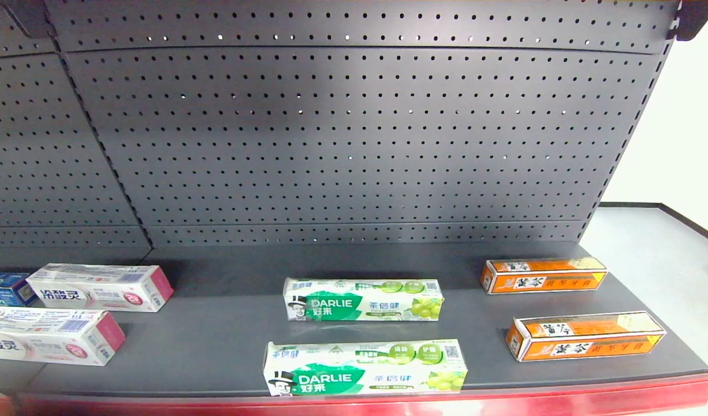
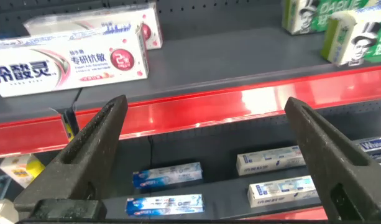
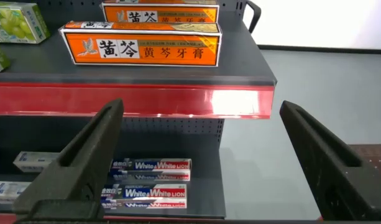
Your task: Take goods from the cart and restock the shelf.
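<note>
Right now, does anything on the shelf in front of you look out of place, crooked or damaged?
Nothing looks spilled or damaged. One oddity: a lone blue box sits at the far left beside the rear white-and-pink toothpaste box, while the green boxes and orange boxes lie in matched pairs. More blue ones may lie beyond the frame.

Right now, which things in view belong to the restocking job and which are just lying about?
Job: shelf, green toothpaste boxes, orange toothpaste boxes, white-and-pink toothpaste boxes, open left gripper, open right gripper.
Lying about: blue-and-white toothpaste boxes on the lower shelf, pegboard back panel, grey floor.
</note>
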Motion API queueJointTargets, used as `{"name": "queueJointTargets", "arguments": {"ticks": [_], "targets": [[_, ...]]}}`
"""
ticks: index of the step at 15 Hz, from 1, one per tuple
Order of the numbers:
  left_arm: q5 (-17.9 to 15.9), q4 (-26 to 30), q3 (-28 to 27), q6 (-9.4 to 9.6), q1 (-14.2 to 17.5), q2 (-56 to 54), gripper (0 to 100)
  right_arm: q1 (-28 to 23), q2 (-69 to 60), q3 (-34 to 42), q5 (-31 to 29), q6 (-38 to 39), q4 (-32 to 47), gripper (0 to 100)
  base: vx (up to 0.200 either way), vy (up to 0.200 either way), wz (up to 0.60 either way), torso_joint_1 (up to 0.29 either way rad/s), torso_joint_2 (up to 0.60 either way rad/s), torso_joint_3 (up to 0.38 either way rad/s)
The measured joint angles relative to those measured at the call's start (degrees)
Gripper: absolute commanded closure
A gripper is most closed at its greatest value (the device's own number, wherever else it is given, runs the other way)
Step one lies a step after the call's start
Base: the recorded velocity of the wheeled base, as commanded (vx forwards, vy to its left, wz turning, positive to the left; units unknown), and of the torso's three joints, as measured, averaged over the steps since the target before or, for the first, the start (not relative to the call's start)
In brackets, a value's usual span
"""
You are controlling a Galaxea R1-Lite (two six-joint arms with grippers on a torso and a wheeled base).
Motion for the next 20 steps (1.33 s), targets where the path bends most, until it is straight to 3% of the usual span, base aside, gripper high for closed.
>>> {"name": "queueJointTargets", "arguments": {"ticks": [20], "targets": [[0.18,0.00,0.05,-0.29,0.00,-0.09,0,0.00,0.00,0.00,0.00,0.06,0.02,0,0.000,0.000,0.00,0.000,0.00,0.000]]}}
